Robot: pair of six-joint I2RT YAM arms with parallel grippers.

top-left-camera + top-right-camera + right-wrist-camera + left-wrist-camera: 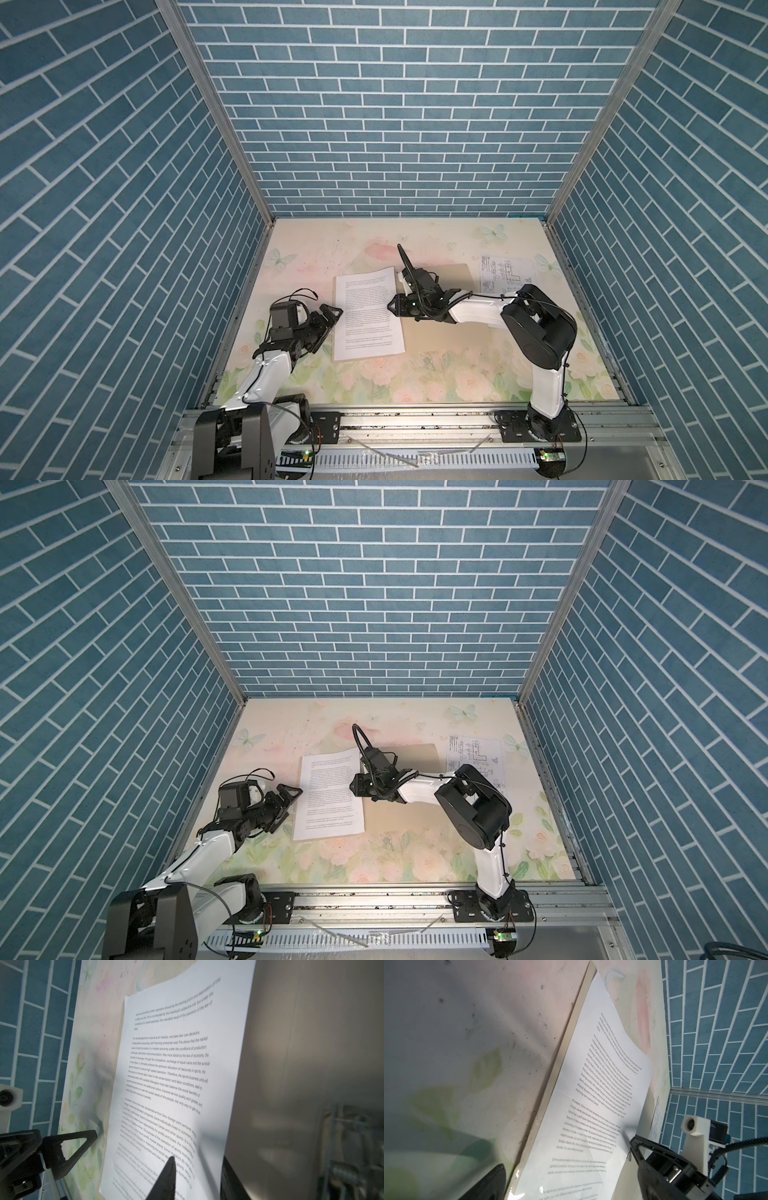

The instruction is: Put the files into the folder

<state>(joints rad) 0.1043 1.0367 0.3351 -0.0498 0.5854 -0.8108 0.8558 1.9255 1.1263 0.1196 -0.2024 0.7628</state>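
Right gripper [391, 308] reaches across the folder [449, 332], jaws slightly parted astride the text sheet [368, 316] edge, grip uncertain; left gripper [332, 316] wide open, empty, beside it; drawing sheet [505, 272] lies apart, far right.

The text sheet [166, 1068] carries printed English paragraphs. Legible in the right wrist view: "For the development of sports as an industry, and take their own decisions", "exchange of equal value", "improve service quality and grades", "Sino-foreign joint ventures". The drawing sheet [505, 276] at the right of both top views bears lettering too small to read.
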